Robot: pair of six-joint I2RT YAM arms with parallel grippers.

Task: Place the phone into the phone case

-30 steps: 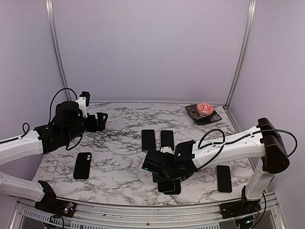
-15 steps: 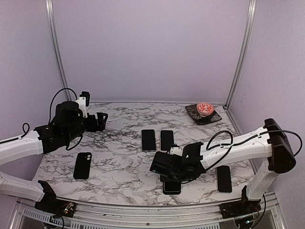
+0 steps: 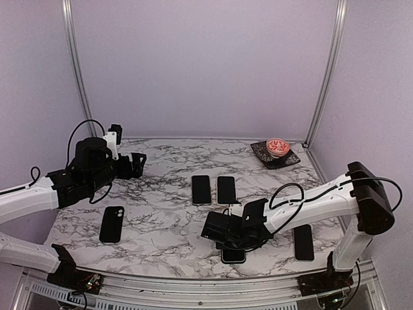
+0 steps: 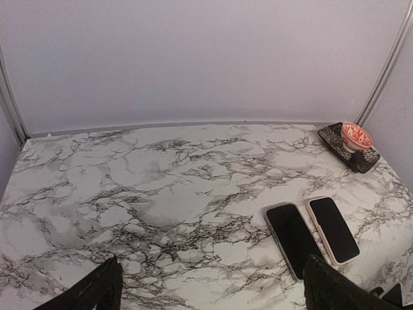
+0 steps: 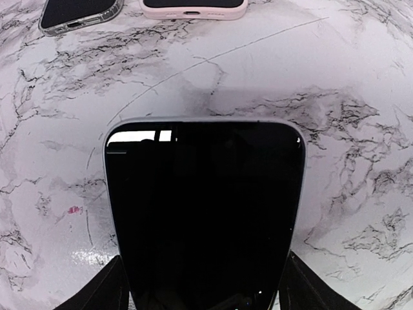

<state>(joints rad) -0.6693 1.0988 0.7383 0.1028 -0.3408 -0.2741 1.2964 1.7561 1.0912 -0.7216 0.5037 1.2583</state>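
At the near centre of the marble-patterned worktop [image 3: 161, 213], the right gripper [image 5: 206, 287] has its fingers grasping the black-screened phone [image 5: 205, 206] across its width, long axis pointing away from them. The black rectangular phone case [image 3: 112, 223] lies well to the left, nearer the left gripper [image 4: 213, 290], whose fingers are released.

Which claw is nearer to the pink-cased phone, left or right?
Right. The right claw, gripping a dark phone, sits just near-side of the pink-cased phone; the left claw hangs open far to its left.
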